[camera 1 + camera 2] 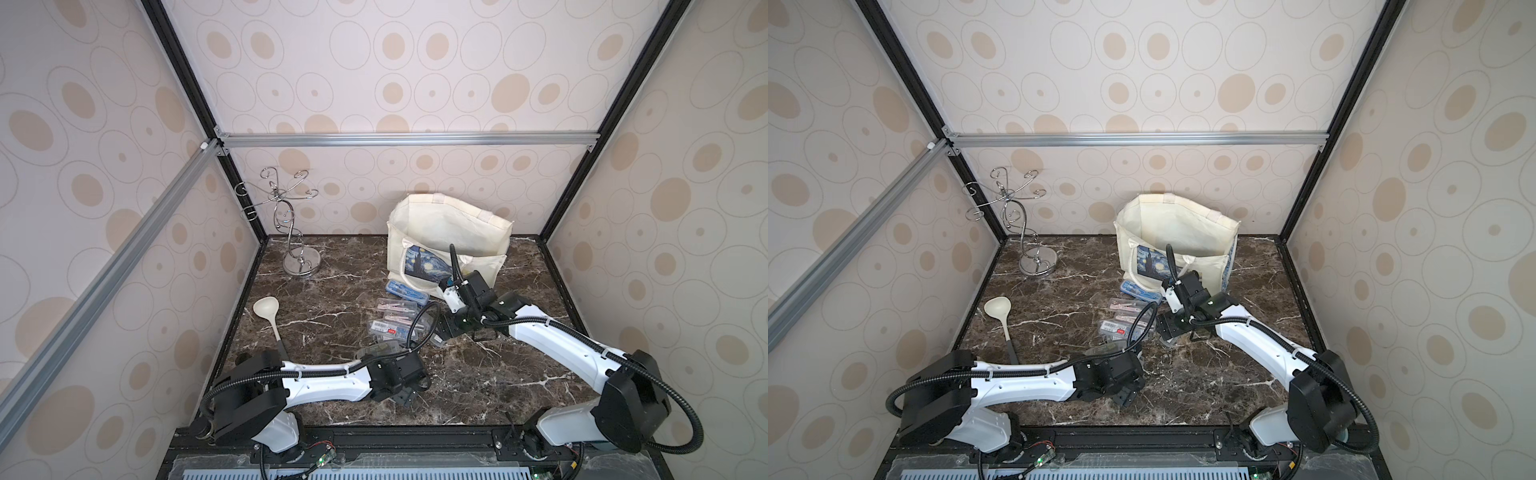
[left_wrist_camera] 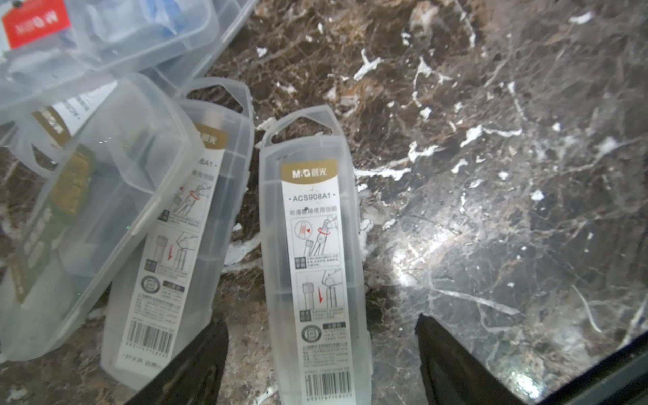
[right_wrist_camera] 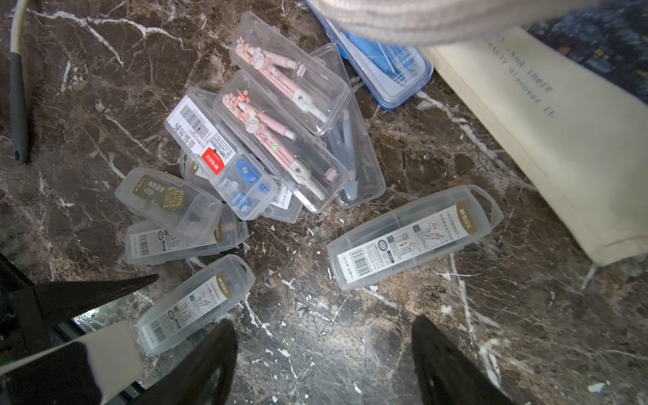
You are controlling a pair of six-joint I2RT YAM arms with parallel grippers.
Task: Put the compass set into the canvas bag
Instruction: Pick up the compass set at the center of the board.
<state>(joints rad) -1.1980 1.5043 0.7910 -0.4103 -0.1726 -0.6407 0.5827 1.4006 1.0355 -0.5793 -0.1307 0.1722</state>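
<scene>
Several compass sets in clear plastic cases (image 1: 395, 318) (image 3: 266, 140) lie piled on the dark marble table in front of the canvas bag (image 1: 449, 232) (image 1: 1175, 232). The bag is cream with a blue print and stands upright with its mouth open. My left gripper (image 2: 319, 322) is open and low over the table. Its fingers stand either side of one clear white-labelled compass set (image 2: 312, 252) with a gap on each side. My right gripper (image 3: 323, 324) is open over bare marble with nothing between its fingers. Another compass set (image 3: 413, 238) lies alone beyond it, next to the bag (image 3: 561, 140).
A blue case (image 1: 405, 292) (image 3: 385, 70) lies against the bag's front, under its rope handle (image 3: 420, 17). A silver wire hook stand (image 1: 291, 232) is at the back left and a cream ladle (image 1: 270, 316) lies at the left. Walls enclose three sides.
</scene>
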